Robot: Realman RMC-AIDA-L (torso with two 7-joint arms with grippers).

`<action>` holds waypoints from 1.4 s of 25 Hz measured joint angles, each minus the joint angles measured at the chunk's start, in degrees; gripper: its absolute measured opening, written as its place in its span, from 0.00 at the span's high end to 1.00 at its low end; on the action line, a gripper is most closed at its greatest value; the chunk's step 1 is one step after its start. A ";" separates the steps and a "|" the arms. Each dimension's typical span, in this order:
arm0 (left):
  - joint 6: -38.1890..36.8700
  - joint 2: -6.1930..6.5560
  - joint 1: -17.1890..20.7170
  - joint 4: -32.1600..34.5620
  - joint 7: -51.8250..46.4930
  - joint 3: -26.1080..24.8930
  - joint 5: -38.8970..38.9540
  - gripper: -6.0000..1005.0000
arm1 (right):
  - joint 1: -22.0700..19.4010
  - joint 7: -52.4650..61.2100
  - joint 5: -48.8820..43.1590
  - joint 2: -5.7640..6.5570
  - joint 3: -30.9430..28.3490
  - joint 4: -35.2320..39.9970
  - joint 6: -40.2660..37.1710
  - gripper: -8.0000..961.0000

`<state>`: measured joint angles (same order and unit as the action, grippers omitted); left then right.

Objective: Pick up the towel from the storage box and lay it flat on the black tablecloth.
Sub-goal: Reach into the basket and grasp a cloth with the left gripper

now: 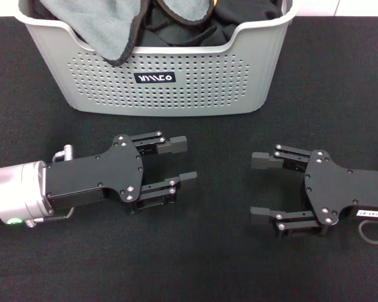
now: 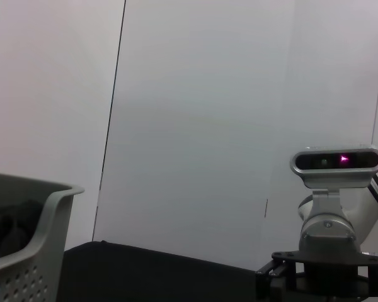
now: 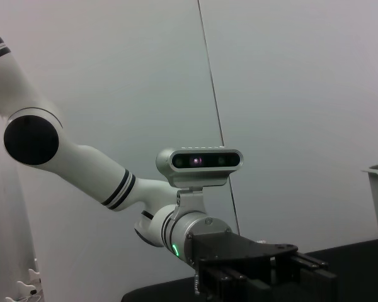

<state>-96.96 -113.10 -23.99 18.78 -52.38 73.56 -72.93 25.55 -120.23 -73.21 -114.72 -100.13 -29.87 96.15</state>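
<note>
Storage box: the storage box [image 1: 170, 78] stands at 12 o'clock on the table, perforated front wall and black label facing the robot; one corner also shows in the left wrist view [image 2: 34, 236].
Towel: the towel [image 1: 97, 25] lies inside the storage box at its 10 o'clock corner, grey face up, with a black-trimmed edge draped over the front rim.
Black cloths: the black cloths [image 1: 195, 25] fill the remainder of the box.
Black tablecloth: the black tablecloth [image 1: 214, 251] covers the table under the box and both arms.
Left gripper: the left gripper [image 1: 179, 161] is held well above the tablecloth at 8 o'clock, fingers spread apart, holding nothing, pointing toward 3 o'clock.
Right gripper: the right gripper [image 1: 259, 186] rests at 4 o'clock, fingers spread apart, holding nothing, pointing toward 9 o'clock, apart from the left gripper.
</note>
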 joint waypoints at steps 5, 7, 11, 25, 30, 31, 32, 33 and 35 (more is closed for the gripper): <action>0.02 -0.02 0.00 0.03 0.00 0.00 0.04 0.40 | -0.15 0.00 0.04 0.02 -0.06 -0.01 0.01 0.11; 0.08 -0.04 0.00 -0.01 0.11 0.00 0.11 0.41 | -0.21 0.00 0.07 0.03 -0.17 0.02 0.00 0.11; 2.04 -1.18 0.66 -0.18 2.26 -3.22 0.42 0.42 | -0.41 0.00 0.18 0.03 -0.56 0.07 0.00 0.11; 2.36 -7.49 2.26 -11.41 45.51 -20.06 14.89 0.46 | -0.71 -0.36 0.11 0.02 -0.47 0.26 -0.85 0.11; 4.51 -7.68 -1.55 -18.21 64.24 -20.68 15.76 0.48 | -0.77 -0.73 0.12 0.03 -0.50 0.26 -0.90 0.11; 4.99 -7.70 -2.22 -19.49 67.74 -20.73 16.43 0.48 | -0.76 -0.74 0.13 0.02 -0.42 0.26 -0.90 0.11; 5.35 -7.70 -2.91 -20.78 70.80 -20.78 17.32 0.48 | -0.75 -0.74 0.15 0.03 -0.36 0.26 -0.90 0.11; 5.60 -7.70 -3.62 -21.98 73.63 -20.81 18.46 0.48 | -0.73 -0.75 0.18 0.02 -0.33 0.26 -0.90 0.11; 5.84 -7.73 -4.58 -23.72 77.87 -20.85 21.03 0.49 | -0.73 -0.75 0.35 0.02 -0.33 0.26 -0.90 0.11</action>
<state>-91.13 -120.82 -28.57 -4.94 25.49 52.72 -51.90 24.82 -120.98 -72.86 -114.70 -100.46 -29.61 95.25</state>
